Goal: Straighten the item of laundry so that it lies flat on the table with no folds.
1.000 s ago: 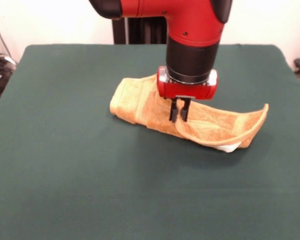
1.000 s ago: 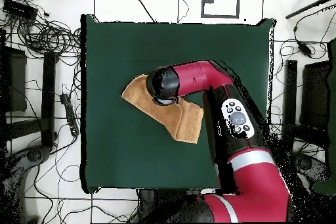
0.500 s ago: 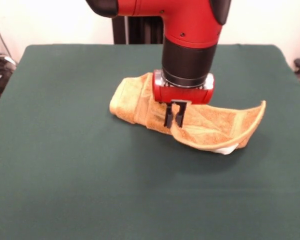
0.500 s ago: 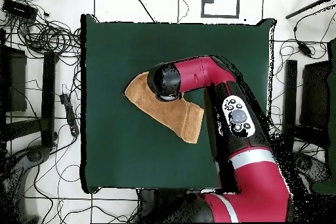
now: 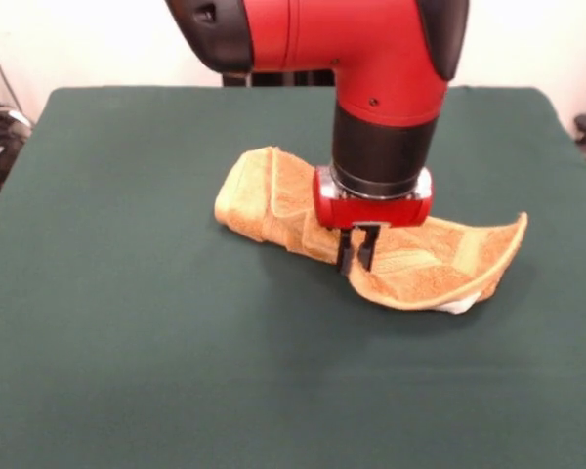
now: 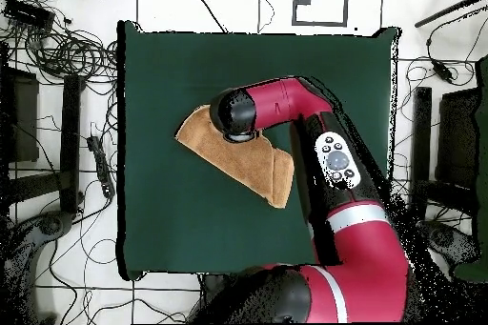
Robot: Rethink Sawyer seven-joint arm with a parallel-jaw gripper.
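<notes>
The item of laundry (image 5: 273, 195) is an orange-tan towel lying folded lengthwise in a long strip near the middle of the green table (image 5: 127, 342). Its right end curls up off the cloth, and a small white tag (image 5: 459, 306) peeks out beneath it. My gripper (image 5: 355, 256) points straight down at the strip's front edge, shut on a fold of the towel. In the overhead view the towel (image 6: 224, 154) shows as a slanted strip. The red arm (image 6: 286, 102) crosses above it and its wrist hides the gripper.
Wide bare green cloth (image 6: 191, 226) surrounds the towel on all sides. Tangled cables (image 6: 57, 45) and dark equipment lie on the floor beyond the table's edges.
The gripper has shifted a little toward the front view's near side, dragging the towel's front edge with it. The curled right end has moved slightly outward.
</notes>
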